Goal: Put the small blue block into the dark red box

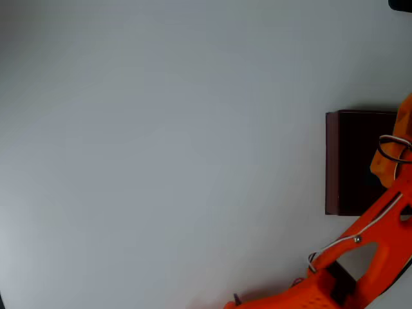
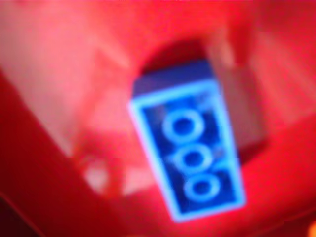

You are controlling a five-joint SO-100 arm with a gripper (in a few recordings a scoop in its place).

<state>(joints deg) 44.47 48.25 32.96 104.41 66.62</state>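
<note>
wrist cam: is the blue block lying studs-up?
No, the small bright blue rectangular plastic block shows its hollow underside, with three round tubes facing the camera.

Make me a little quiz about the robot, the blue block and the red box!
1. True or false: in the overhead view the arm reaches over the box.
2. Which colour is the block in the wrist view? A) green B) blue C) yellow
3. Fill in: the block's hollow side shows ___ round tubes in a row.

Key
1. True: the orange arm comes up from the bottom right and its end hangs over the box's dark inside.
2. B: it is bright blue, with red all around it.
3. Three.

The pictures do not show whether the pincer is open or shut.
</note>
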